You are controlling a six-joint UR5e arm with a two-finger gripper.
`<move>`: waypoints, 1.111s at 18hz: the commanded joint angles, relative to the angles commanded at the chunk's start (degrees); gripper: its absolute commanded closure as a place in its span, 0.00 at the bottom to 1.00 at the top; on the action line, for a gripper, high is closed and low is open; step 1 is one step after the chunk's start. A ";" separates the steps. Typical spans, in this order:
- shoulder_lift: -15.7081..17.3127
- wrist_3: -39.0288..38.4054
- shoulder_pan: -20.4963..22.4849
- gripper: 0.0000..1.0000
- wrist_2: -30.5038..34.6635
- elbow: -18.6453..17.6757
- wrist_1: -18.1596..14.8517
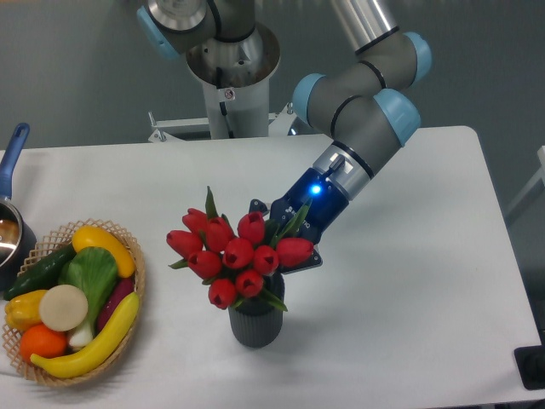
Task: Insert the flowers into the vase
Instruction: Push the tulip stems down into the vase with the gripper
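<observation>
The flowers point(238, 254), red tulips with green leaves, lean left over the vase point(255, 325), and their stems run down into its mouth. The vase is a short, dark grey, ribbed cylinder standing upright near the table's front middle, its rim mostly covered by blooms. My gripper point(284, 245) reaches in from the upper right, its blue body glowing just behind the bunch. It is shut on the flowers at the stems, and the blooms hide its fingertips.
A wicker basket point(137, 285) of vegetables and fruit sits at the front left. A metal pot with a blue handle point(12, 150) is at the left edge. The arm's base point(231, 78) stands behind the table. A black object point(530, 367) lies at the front right corner.
</observation>
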 joint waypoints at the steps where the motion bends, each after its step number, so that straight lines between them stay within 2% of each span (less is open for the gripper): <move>1: -0.09 0.09 -0.09 0.98 0.09 0.00 0.00; 9: -1.32 0.35 -0.18 0.97 0.35 -0.09 0.00; 16: -1.94 3.78 0.70 0.96 0.44 -1.93 0.00; 20: -1.85 4.92 1.14 0.85 0.44 -2.81 0.00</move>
